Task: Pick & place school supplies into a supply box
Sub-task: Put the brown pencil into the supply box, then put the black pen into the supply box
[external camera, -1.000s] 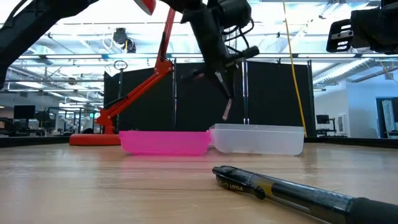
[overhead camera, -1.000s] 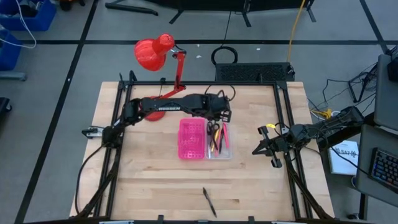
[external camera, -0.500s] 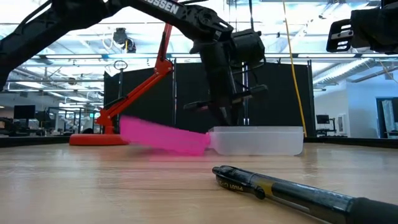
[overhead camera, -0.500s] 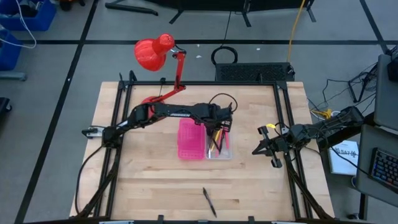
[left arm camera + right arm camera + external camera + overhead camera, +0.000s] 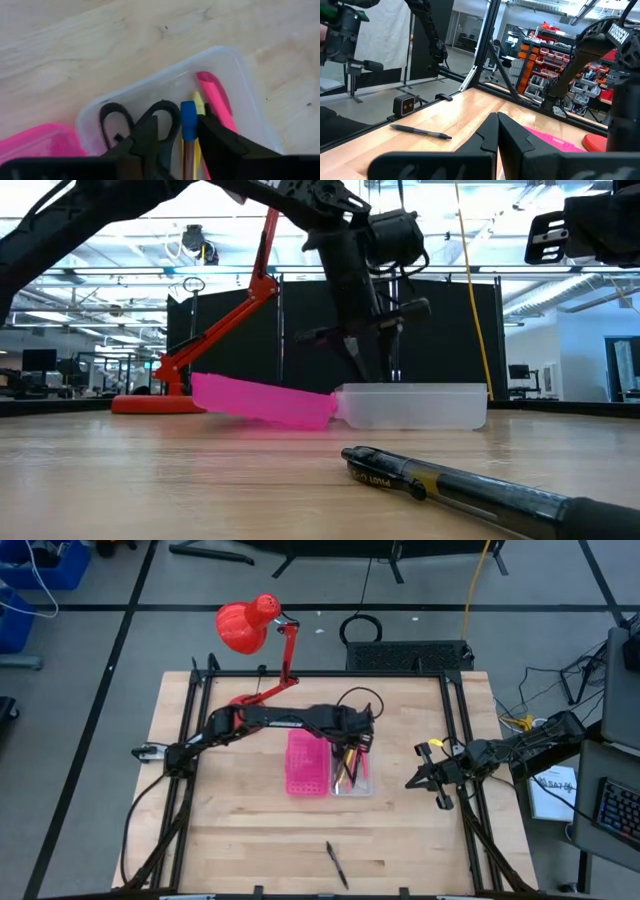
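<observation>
Since a second ago the left pincer [image 5: 352, 747] has dropped into the supply box [image 5: 331, 762], tipping its pink half [image 5: 265, 400] up off the worktop [image 5: 240, 820]. It stands narrowly parted around a blue-capped pencil [image 5: 188, 131] beside the scissors [image 5: 137, 125] in the clear tray. A black pen [image 5: 336, 864] lies toward the worktop's front edge, its long axis slanted, well apart from the box. The right pincer [image 5: 428, 780], closed, waits right of the box, nearer that pen.

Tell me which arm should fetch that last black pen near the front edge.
Right. Its tool waits idle at the table's right side, while the left tool is down in the supply box. The pen lies apart from both, so it's a hedged call.
</observation>
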Motion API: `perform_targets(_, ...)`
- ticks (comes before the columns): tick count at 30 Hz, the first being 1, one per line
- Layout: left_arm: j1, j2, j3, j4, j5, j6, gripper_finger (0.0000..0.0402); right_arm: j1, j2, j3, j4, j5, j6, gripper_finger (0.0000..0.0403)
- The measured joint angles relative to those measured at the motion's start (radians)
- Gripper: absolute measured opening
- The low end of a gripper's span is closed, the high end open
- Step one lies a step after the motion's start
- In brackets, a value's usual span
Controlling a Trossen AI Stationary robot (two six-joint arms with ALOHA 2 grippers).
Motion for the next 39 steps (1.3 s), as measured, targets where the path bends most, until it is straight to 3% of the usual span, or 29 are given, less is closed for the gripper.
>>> perform_targets(5, 0.000, -0.032, 0.000, -0.016, -0.014, -0.002, 0.0169, 0.000, 0.000, 0.000, -0.003, 0.000, 0.000, 0.0000)
perform_targets(15, -0.001, -0.048, 0.000, -0.173, -0.023, -0.043, 0.0174, 0.000, 0.002, 0.000, -0.008, 0.000, 0.000, 0.0000)
perform_targets(22, -0.052, -0.106, -0.002, -0.201, -0.108, 0.118, 0.0170, 0.000, 0.002, 0.000, -0.012, -0.001, 0.016, 0.0000)
perform_targets(27, -0.128, -0.222, -0.001, -0.249, -0.293, 0.171, 0.0121, 0.000, 0.002, 0.000, -0.008, -0.003, 0.019, 0.0000)
perform_targets(34, -0.265, -0.393, -0.001, -0.349, -0.521, 0.215, 0.0013, 0.000, 0.006, 0.000, -0.013, -0.004, 0.040, 0.0000)
perform_targets(39, -0.393, -0.499, -0.027, -0.332, -0.634, 0.363, 0.0013, 0.000, 0.008, 0.000, -0.018, -0.004, 0.104, 0.0000)
